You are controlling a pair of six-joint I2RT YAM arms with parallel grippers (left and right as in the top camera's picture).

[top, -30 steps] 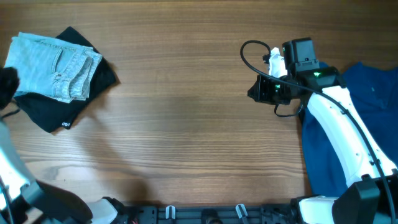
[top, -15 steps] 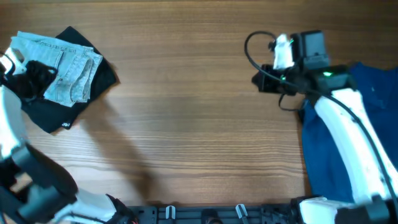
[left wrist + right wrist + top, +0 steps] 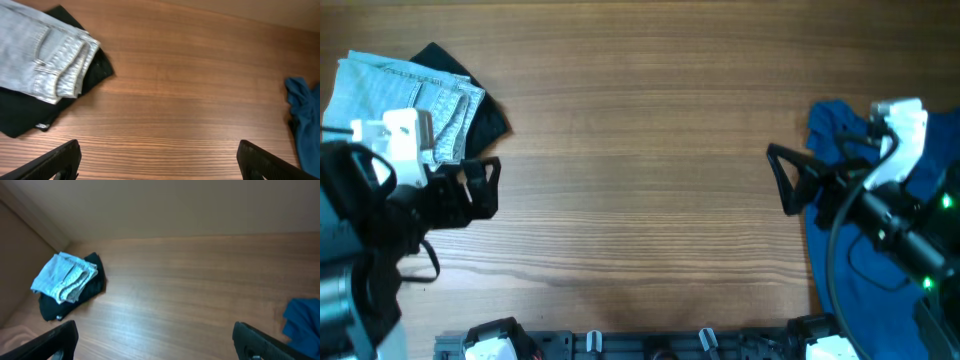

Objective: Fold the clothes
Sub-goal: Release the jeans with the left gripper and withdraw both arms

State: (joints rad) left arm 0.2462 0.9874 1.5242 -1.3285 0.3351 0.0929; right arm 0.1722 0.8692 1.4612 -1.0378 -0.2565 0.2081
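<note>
The clothes lie in two places. Folded pale blue denim shorts (image 3: 405, 95) rest on a black garment (image 3: 488, 118) at the table's far left, and both show in the left wrist view, shorts (image 3: 40, 55) on the black garment (image 3: 20, 112). A crumpled royal-blue top (image 3: 880, 240) lies at the right edge. My left gripper (image 3: 488, 187) hangs open just right of the pile, nothing between its fingers (image 3: 55, 162). My right gripper (image 3: 778, 180) is open too, left of the blue top, holding nothing.
Bare wooden tabletop (image 3: 640, 180) stretches between the two grippers. The right wrist view shows the shorts (image 3: 62, 277) far left, the blue top (image 3: 302, 322) at the right, and a plain wall behind the table. A black rail runs along the near edge (image 3: 650, 345).
Both grippers went from shut to wide open. The left arm swung right, off the pile; the right arm drew back from the far middle toward the blue top.
</note>
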